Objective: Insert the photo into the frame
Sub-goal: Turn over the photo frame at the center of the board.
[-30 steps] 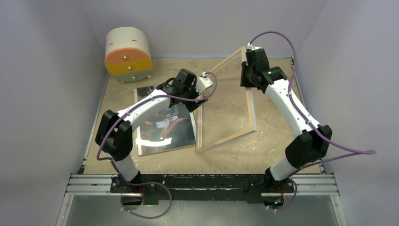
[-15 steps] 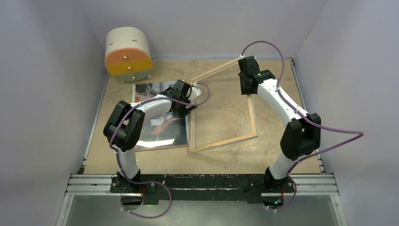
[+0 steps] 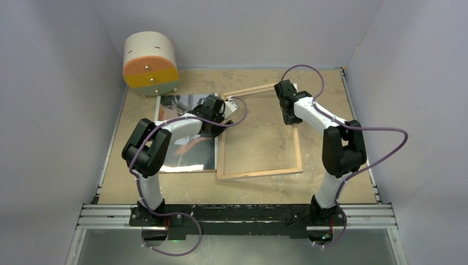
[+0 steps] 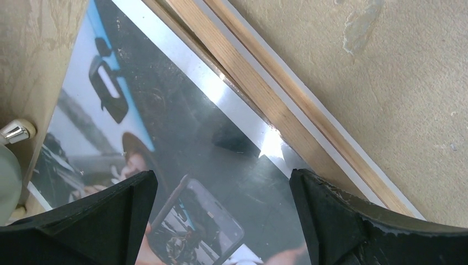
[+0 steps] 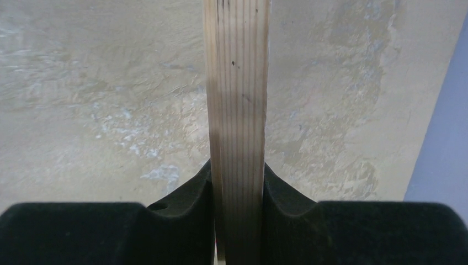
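The photo [image 3: 187, 149] lies face up on the table at the left, a dark glossy print with people. The frame [image 3: 259, 172] lies wooden rim up to its right, its left rail along the photo's right edge. My left gripper [image 3: 218, 118] is open and empty just above the photo's right edge; in the left wrist view its fingers [image 4: 359, 226] straddle the photo [image 4: 182, 165] next to the frame rail [image 4: 287, 116]. My right gripper [image 3: 287, 113] is shut on the frame's right rail near the far corner, and the rail [image 5: 237, 83] is pinched between its pads.
A round drawer box [image 3: 149, 63] with orange, yellow and green fronts stands at the back left. Grey walls close in the table [image 3: 331, 182] on three sides. Purple cables loop over both arms.
My right gripper has come down and inward, lowering the frame from steeply tilted to nearly flat. My left gripper has come down over the photo's edge.
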